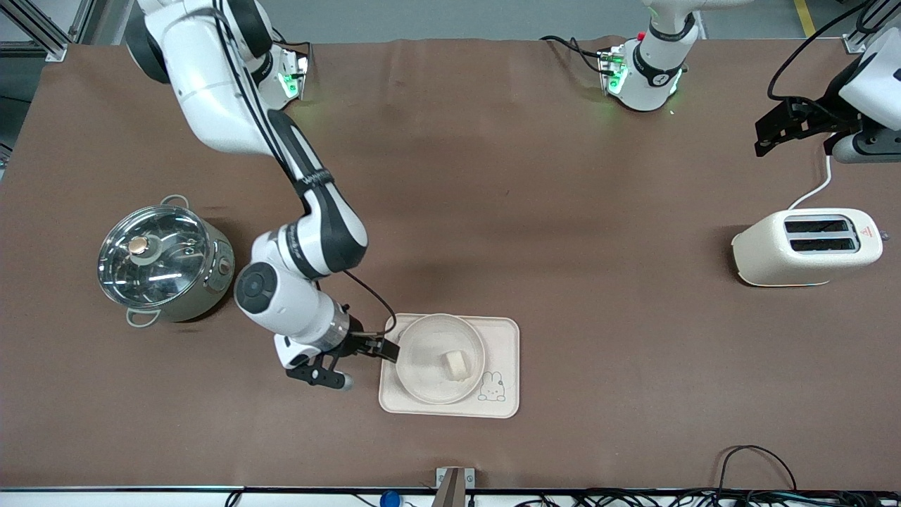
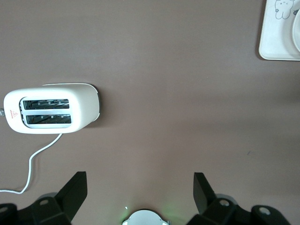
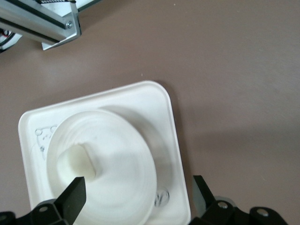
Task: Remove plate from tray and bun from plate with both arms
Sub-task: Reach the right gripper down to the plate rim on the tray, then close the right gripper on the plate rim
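The round cream plate (image 1: 429, 348) sits on the cream tray (image 1: 503, 338) with the rabbit drawing, near the front camera. The small pale bun (image 1: 455, 365) lies on the plate. My right gripper (image 1: 386, 348) is open at the tray's end toward the right arm, low over the plate's rim. In the right wrist view its jaws (image 3: 138, 187) stand wide, one over the plate (image 3: 122, 154) near the bun (image 3: 77, 161), the other past the tray's edge (image 3: 157, 101). My left gripper (image 1: 767, 141) is open and empty, up over the table near the toaster; its wrist view (image 2: 140, 180) shows a tray corner (image 2: 276, 40).
A steel pot with a glass lid (image 1: 162, 260) stands toward the right arm's end. A cream toaster (image 1: 809, 246) with its white cord stands toward the left arm's end and shows in the left wrist view (image 2: 51, 108). An aluminium frame (image 3: 42, 23) lies at the table's edge.
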Robot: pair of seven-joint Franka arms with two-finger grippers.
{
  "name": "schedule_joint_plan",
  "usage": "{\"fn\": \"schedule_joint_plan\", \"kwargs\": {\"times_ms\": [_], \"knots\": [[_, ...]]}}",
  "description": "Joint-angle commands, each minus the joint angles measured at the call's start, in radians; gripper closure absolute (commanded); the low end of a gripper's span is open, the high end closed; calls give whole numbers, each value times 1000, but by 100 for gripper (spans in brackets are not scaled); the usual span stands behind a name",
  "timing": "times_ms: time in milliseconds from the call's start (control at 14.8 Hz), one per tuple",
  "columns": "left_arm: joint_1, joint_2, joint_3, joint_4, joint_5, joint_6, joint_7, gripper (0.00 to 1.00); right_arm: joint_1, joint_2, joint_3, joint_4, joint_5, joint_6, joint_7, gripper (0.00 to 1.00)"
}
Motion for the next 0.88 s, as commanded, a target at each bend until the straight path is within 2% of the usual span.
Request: {"fn": "schedule_joint_plan", "kwargs": {"times_ms": [0,338,541,811], "knots": [[-4,8,-4,19,-4,-5,14,0,6,83,-3,80,19,34,14,4],[-2,9,-4,19,-4,-5,17,0,15,112,0,88,17,45,-24,36],[1,9,-4,19,-2,-5,14,0,25,123,0,85,16,43,-75,44],[2,9,-4,19,-2,-4,15,0,38,138,0,83,14,45,-137,46]]}}
